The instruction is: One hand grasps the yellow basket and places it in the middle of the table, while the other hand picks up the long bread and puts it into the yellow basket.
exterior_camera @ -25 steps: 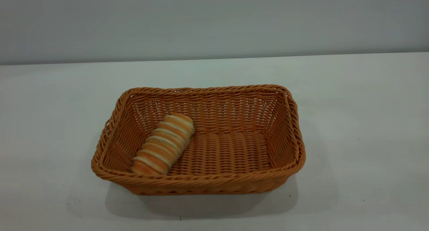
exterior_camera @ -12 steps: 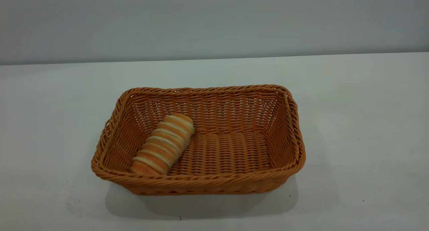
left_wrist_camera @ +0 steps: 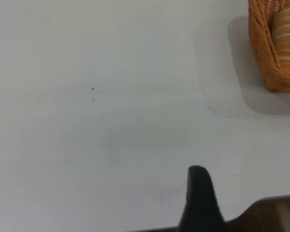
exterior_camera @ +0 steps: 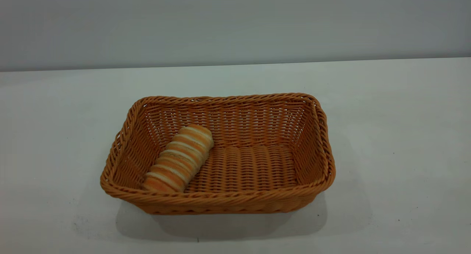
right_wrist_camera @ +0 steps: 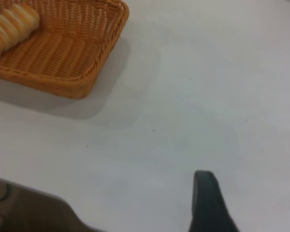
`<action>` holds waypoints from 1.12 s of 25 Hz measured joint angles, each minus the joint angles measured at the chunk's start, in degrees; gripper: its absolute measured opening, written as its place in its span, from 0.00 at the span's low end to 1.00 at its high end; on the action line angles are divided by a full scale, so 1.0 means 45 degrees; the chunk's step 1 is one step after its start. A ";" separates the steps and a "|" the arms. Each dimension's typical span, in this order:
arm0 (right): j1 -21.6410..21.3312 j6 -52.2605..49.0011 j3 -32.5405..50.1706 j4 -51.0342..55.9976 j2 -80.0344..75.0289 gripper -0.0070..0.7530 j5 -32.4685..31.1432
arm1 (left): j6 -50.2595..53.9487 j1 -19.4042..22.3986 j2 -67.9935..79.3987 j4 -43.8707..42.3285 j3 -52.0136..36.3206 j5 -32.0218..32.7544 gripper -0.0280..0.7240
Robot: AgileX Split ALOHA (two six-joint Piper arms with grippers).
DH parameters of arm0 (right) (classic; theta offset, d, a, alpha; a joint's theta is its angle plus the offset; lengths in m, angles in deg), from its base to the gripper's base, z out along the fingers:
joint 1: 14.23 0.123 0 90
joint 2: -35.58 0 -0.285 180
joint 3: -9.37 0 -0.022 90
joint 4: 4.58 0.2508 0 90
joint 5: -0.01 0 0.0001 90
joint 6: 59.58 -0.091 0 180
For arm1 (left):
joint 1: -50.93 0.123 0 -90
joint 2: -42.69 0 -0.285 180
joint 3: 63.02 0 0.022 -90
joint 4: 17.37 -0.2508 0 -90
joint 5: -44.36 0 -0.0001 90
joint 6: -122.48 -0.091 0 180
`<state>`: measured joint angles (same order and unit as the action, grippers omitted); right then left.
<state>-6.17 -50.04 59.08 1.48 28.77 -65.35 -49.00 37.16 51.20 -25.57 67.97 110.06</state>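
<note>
The table (exterior_camera: pixel 386 136) carries the yellow basket (exterior_camera: pixel 235 202) set near its middle, the long bread (exterior_camera: pixel 180 159) laid slanted inside at its left end, task judged done; both hands are empty, but whether they are open or closed cannot be told.

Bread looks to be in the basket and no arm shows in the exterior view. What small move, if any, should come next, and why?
Probably none beyond keeping both arms parked. The long bread lies inside the yellow basket, which sits mid-table. Each wrist view shows only one finger, left and right, over bare table away from the basket.
</note>
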 joint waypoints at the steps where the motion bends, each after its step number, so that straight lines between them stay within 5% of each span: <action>1: -0.0018 0.0000 0.0000 0.0000 0.0000 0.65 0.0000 | 0.0000 0.0015 -0.0011 0.0000 0.0000 0.0000 0.79; 11: -0.1046 0.0000 0.0000 -0.0013 0.0024 0.65 0.0000 | 0.0000 0.2489 -0.0447 -0.0011 0.0000 -0.0014 0.79; 28: -0.1046 0.0000 0.0000 -0.0013 0.0038 0.65 0.0000 | 0.0000 0.2645 -0.0447 -0.0011 0.0000 -0.0014 0.79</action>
<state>-10.88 -50.04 59.08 1.42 28.94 -65.35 -49.00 49.06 49.18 -25.62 67.97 110.00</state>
